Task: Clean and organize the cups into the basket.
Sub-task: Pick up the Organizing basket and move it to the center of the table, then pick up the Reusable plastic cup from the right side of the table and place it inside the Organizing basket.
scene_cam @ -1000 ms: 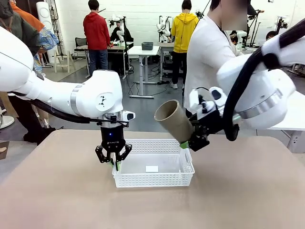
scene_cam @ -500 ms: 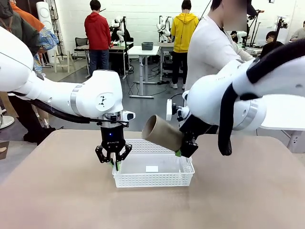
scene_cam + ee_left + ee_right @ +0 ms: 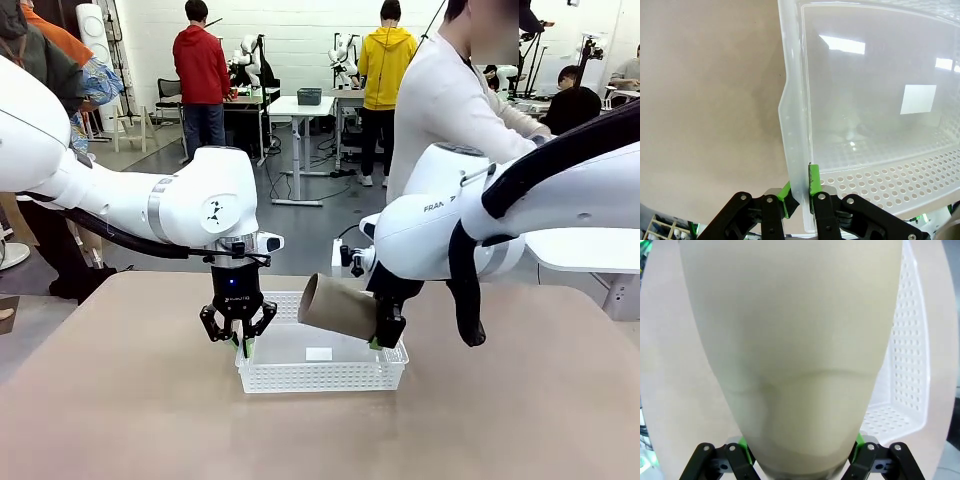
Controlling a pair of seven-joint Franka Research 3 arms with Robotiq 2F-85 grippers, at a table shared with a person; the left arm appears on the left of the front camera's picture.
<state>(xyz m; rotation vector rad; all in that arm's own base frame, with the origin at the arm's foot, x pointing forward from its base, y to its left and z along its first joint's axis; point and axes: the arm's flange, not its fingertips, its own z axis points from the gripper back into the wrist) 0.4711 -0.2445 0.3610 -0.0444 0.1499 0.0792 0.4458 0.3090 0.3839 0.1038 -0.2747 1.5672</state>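
One tan-brown cup [image 3: 338, 307] hangs on its side low over the basket [image 3: 320, 376], mouth toward the left, its base clamped between the pads of the right gripper [image 3: 384, 338]. The left gripper [image 3: 242, 342] is pinched tight on the basket's left rim. A white label [image 3: 318, 353] lies on the basket floor. The basket rests mid-way on the tan table [image 3: 120, 410]. A person in white [image 3: 440, 110] stands at the far side.
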